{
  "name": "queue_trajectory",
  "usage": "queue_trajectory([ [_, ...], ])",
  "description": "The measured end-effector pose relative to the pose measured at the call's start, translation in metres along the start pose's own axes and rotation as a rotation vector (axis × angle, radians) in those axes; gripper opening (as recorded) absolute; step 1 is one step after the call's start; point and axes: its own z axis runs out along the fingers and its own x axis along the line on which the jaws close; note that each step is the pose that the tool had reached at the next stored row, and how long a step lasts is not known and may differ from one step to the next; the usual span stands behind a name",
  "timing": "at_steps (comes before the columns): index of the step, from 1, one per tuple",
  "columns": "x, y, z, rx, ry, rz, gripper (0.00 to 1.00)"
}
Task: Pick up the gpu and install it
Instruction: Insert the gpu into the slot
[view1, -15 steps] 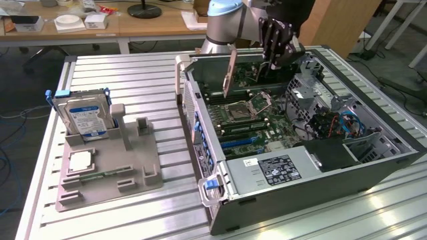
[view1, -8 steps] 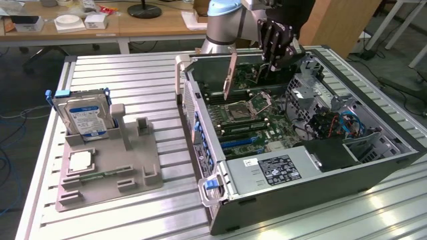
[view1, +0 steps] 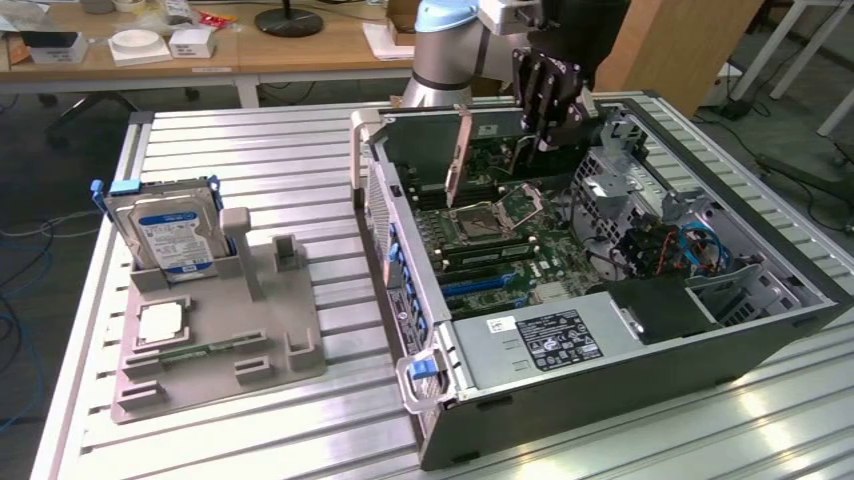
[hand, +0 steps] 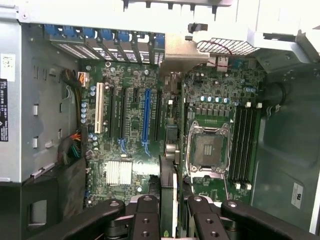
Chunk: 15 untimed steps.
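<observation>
My gripper (view1: 541, 125) hangs over the far end of the open computer case (view1: 641, 360) and is shut on the gpu (view1: 463, 150). The dark card stands on edge, its pale metal bracket toward the case's rear wall. In the wrist view the gpu (hand: 169, 170) runs as a thin edge from between my fingers (hand: 147, 217) toward the rear slot covers, its bracket (hand: 182, 50) near them. It hovers above the motherboard (hand: 125, 145), between the blue slot (hand: 146, 117) and the empty CPU socket (hand: 206, 150). Whether it touches a slot I cannot tell.
On the exterior view's left a grey fixture (view1: 267, 340) holds an upright hard drive (view1: 167, 235), a CPU chip (view1: 160, 322) and a green memory stick (view1: 200, 352). The power supply (view1: 554, 335) and a drive cage (view1: 627, 190) crowd the case's near and right sides.
</observation>
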Motion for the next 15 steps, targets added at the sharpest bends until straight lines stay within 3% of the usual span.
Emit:
queue_trajectory([
  [3, 0.000, 0.0002, 0.0044, 0.0000, 0.0021, 0.001, 0.26],
  [7, 0.000, 0.0004, 0.0088, 0.0018, 0.0059, 0.051, 0.26],
  [8, 0.000, 0.0004, 0.0095, 0.0020, 0.0084, 0.057, 0.26],
  [9, 0.000, 0.0005, 0.0108, 0.0019, 0.0174, 0.058, 0.26],
  [11, 0.000, 0.0005, 0.0122, 0.0017, 0.0257, 0.057, 0.26],
  [15, 0.000, 0.0006, 0.0140, 0.0000, 0.0321, 0.057, 0.26],
])
